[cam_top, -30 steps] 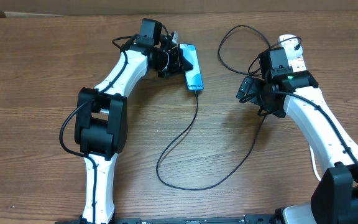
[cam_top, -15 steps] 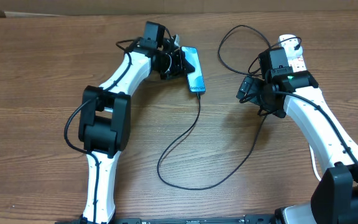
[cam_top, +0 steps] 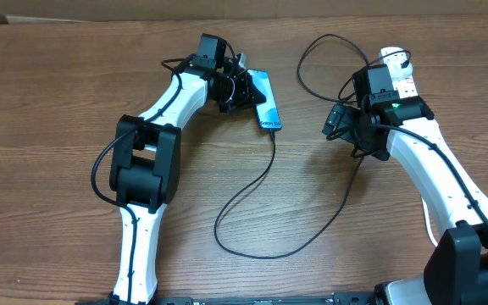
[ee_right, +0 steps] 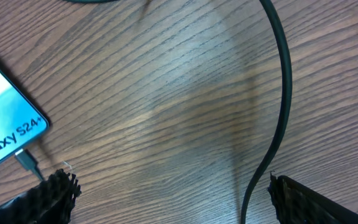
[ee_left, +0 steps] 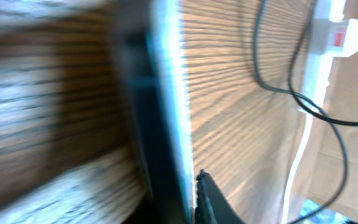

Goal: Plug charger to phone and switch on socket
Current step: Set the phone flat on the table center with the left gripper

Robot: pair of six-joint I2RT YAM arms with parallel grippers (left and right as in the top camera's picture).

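Observation:
The phone (cam_top: 265,97), light blue screen, is at the table's back middle, with the charger's connector tip (cam_top: 271,129) in its bottom end. My left gripper (cam_top: 244,91) is shut on the phone's left side; the left wrist view shows the phone edge-on (ee_left: 166,118), blurred, between the fingers (ee_left: 188,199). The black charger cable (cam_top: 272,151) loops toward the front, then back up to the white socket (cam_top: 401,74) at the back right. My right gripper (cam_top: 337,123) is open over the cable (ee_right: 283,74), empty. The phone's corner also shows in the right wrist view (ee_right: 2,134).
The socket's thick white cord (ee_left: 303,143) runs toward the front on the table's right side, with its red switch (ee_left: 339,38) in the left wrist view. The cable forms a wide loop on the wood (cam_top: 252,252) between the two arms.
My left gripper has shifted the phone slightly to the right and toward the front, and the cable near it followed. The right arm has not moved.

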